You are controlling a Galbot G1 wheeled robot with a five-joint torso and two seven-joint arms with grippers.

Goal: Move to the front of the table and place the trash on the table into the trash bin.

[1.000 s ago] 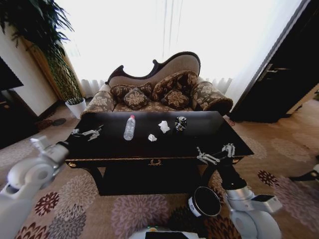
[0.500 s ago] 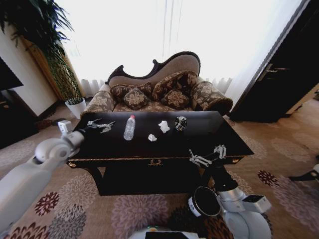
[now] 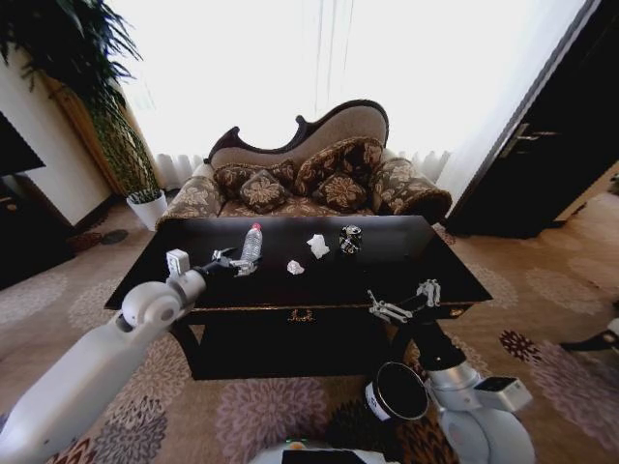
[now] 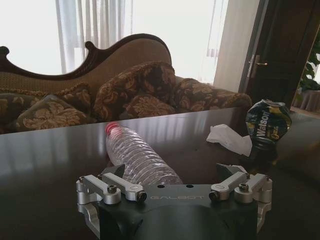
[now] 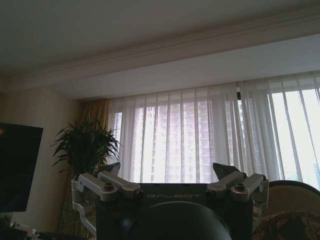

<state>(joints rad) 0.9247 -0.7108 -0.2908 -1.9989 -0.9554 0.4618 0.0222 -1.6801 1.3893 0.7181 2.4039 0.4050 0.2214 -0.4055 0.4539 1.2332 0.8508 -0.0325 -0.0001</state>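
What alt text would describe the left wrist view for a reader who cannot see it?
The open left end effector hovers over the table at a lying plastic bottle. Beyond lie a white paper wad and a crushed can, before a sofa.

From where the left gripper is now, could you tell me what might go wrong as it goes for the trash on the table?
1. The open left gripper sits right at the lying plastic bottle; reaching past may roll it.
2. The paper wads are small and light, so the fingers could push them away.
3. The crushed can lies beside a wad, risking a double grab.
The trash bin stands on the floor by the right gripper, across from the left arm.
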